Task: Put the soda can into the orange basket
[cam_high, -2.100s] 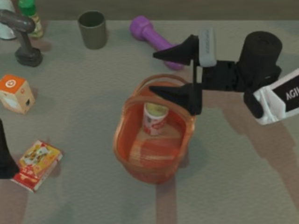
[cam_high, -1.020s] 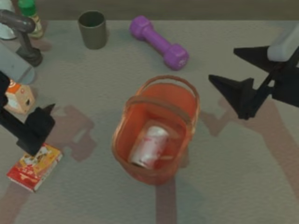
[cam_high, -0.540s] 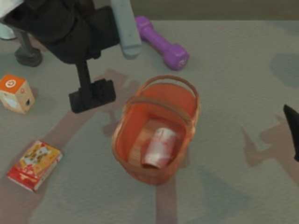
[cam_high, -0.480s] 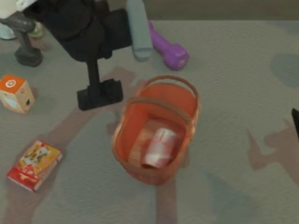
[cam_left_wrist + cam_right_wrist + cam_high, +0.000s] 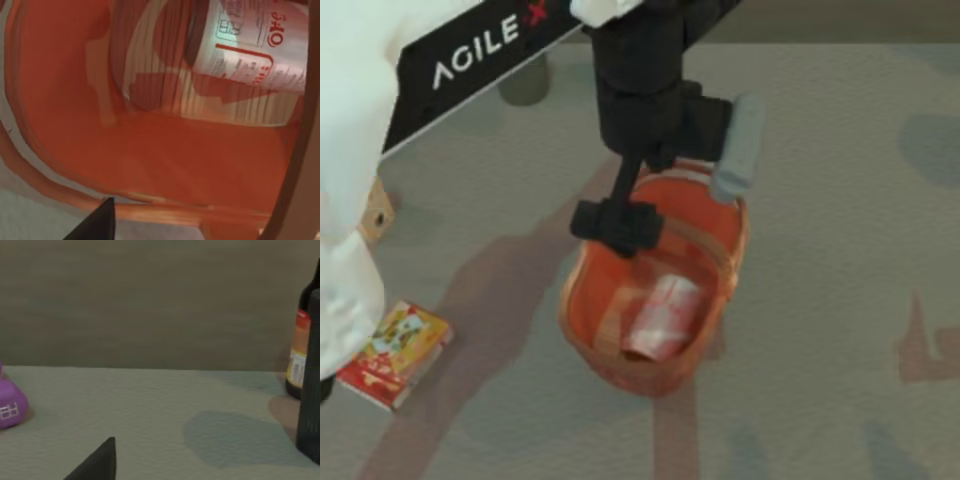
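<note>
Your left fingers hang over the far-left rim of the orange basket; whether they are spread or closed, you cannot tell. The soda can lies on its side on the basket's slatted bottom, untouched. Left of the basket, a red and yellow box rests on the counter.

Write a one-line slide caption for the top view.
Left gripper hovers over the orange basket, where the soda can lies on its side.
</note>
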You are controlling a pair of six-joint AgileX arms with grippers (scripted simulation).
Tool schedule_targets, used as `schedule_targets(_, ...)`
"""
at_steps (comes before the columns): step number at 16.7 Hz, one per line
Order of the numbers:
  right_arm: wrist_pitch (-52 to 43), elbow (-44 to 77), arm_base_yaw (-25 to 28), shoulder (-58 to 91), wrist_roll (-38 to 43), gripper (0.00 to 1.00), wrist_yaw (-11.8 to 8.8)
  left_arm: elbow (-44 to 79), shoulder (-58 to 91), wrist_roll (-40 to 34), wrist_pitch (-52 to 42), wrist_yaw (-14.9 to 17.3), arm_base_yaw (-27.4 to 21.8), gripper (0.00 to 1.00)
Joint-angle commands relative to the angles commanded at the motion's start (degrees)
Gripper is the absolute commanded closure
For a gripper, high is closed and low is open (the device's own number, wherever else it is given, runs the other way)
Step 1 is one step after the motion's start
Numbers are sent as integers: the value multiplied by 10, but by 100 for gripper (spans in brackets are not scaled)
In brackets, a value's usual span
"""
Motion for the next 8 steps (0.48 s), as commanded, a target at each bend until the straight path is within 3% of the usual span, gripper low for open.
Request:
schedule_targets(2, -7, -4, -3, -21, 0, 0, 10, 20, 21, 11, -14, -1, -6, 0)
schedule_targets(8, -8, -5, -3, -22, 0, 0, 11, 18, 21, 12, -12, -1, -4, 0)
